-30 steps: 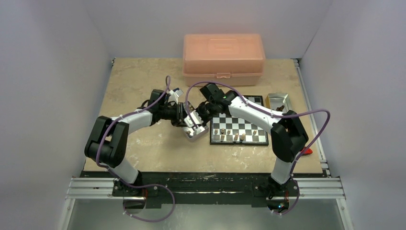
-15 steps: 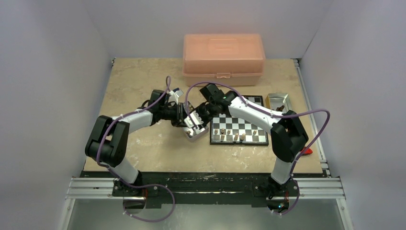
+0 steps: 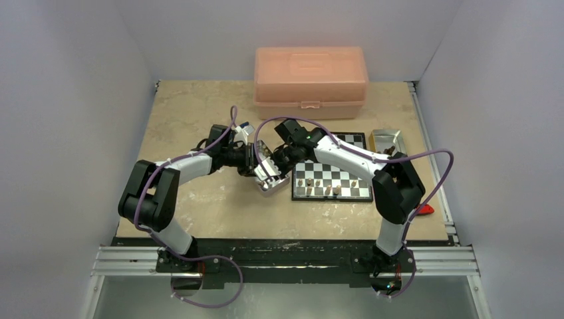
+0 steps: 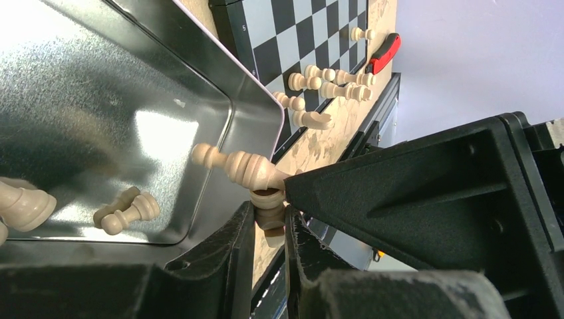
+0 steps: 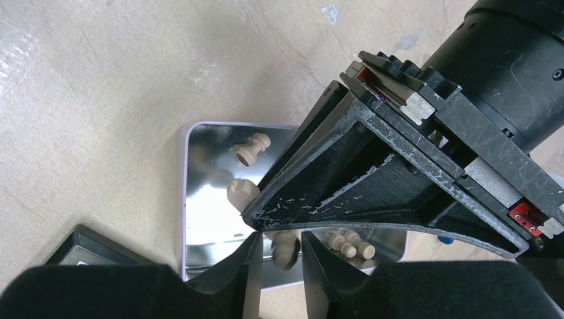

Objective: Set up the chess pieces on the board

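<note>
Over the shiny tin (image 5: 199, 196), right fingers (image 5: 241, 282) are closing on a pale turned-wood chessman (image 5: 284, 250); left fingers (image 4: 229, 266) sit narrow, hold unclear.

We are looking at a robotics lab bench, a boxed-in test cell and no lived-in room. Plain pale walls (image 3: 66, 100) close off the tabletop (image 3: 199, 113) on its left, far and right sides. Along the tabletop's near edge runs a slotted aluminium rail (image 3: 126, 260), and bolted there stand the left arm (image 3: 189, 165) and the right arm (image 3: 346, 154), white and black, trailing purple cables (image 3: 234, 114). Above the tabletop's middle they end in the black left pincer (image 4: 269, 219) and right pincer (image 5: 282, 242).
</note>
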`<state>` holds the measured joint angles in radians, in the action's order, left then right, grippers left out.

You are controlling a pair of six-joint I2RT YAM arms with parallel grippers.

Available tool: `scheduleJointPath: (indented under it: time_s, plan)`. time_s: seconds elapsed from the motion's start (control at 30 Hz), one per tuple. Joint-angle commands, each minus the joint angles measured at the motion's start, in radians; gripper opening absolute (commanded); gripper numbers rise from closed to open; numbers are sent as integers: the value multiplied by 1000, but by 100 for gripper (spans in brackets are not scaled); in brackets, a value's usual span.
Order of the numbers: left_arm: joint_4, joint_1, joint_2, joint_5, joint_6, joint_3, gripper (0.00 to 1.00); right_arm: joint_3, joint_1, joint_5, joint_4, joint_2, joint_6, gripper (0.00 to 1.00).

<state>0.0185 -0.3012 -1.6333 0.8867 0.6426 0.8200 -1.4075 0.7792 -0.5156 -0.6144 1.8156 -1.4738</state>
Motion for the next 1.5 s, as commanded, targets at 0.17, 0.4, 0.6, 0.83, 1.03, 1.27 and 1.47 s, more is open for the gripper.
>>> scheduleJointPath:
  time_s: [0.17,0.4,0.6,0.83,1.03,1.27,1.47]
  plan:
    - [-20,8,-5,14,-22,4,0,-29,9,-7,-11,-4,24,12]
    - [62,17,3,-64,-51,1,0,-44,4,-38,15,-9,119,1]
    - [148,25,21,-155,-102,17,0,-79,-17,-81,20,-3,215,0]
    - [164,27,34,-205,-119,36,6,-116,-59,-151,18,17,322,0]
    - [160,27,91,-255,-117,37,29,-122,-76,-172,50,40,433,0]
    - [142,27,143,-270,-117,43,39,-146,-109,-218,93,45,617,0]
    - [159,28,277,-373,-168,-7,48,-207,-164,-281,83,59,825,0]
